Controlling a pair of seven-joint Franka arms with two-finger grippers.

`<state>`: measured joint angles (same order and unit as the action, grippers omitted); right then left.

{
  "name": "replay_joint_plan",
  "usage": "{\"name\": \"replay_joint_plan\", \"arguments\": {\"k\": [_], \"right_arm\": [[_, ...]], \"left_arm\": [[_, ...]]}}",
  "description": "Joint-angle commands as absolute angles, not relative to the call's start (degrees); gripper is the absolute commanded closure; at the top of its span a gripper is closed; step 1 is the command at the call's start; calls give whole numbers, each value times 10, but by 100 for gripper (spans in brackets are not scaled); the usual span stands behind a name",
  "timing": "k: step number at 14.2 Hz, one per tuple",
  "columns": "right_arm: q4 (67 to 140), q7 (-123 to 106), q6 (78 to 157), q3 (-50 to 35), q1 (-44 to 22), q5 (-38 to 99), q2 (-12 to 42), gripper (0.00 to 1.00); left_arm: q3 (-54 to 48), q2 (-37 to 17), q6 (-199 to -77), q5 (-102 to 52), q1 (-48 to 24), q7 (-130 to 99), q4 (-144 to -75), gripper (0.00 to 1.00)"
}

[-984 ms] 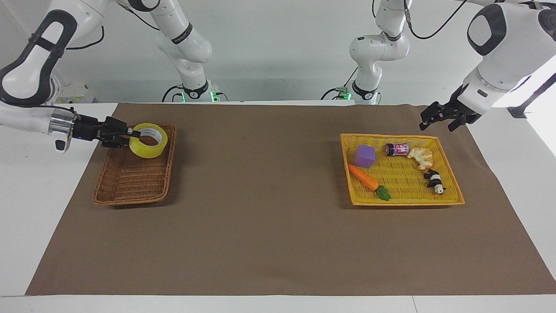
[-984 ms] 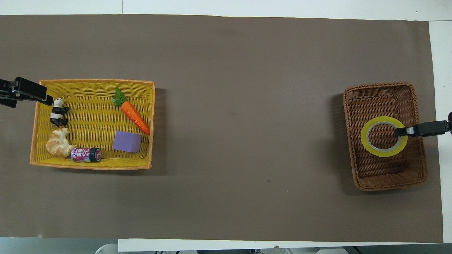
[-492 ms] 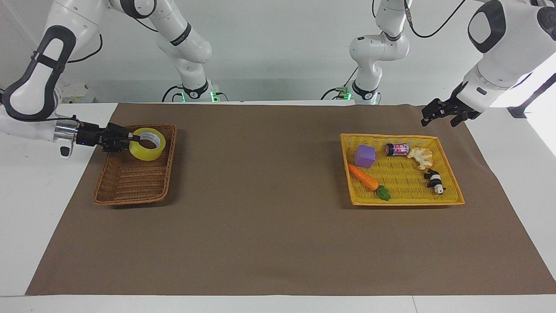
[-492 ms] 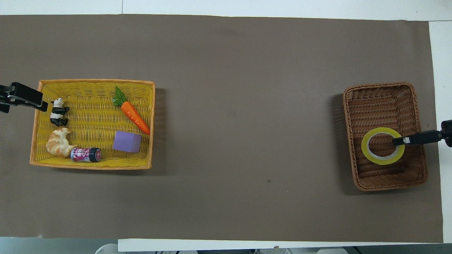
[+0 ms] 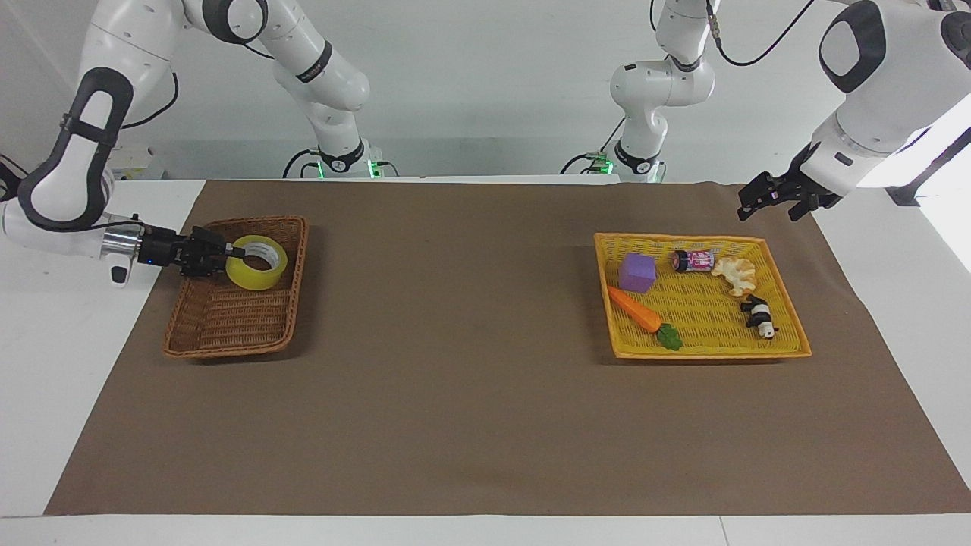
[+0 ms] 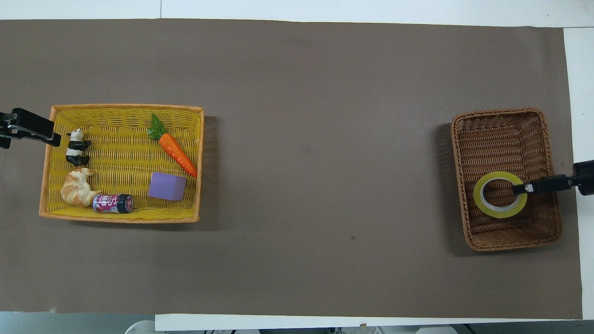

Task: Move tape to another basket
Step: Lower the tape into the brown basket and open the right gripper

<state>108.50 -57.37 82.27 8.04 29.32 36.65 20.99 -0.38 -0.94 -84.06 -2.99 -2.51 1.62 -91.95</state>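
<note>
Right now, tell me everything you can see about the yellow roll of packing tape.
The translucent yellow roll of packing tape with a white inner core is held tilted, off the floor, inside the brown woven wicker basket, at the end nearer the robots. The right gripper grips its wall from the side, one finger inside the core. Nothing else lies in that basket.
</note>
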Motion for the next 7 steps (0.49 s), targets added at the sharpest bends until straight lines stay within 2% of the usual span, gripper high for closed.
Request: {"name": "replay_joint_plan", "arguments": {"k": [1,7], "right_arm": [[1089,-591,828,72,301,356,201,0],[1062,-618,838,71,297,329,200,0]], "left_arm": [[-4,-7,-838,-18,-25,13,-920,0],[-4,-8,-838,-18,-24,13,-920,0]]}}
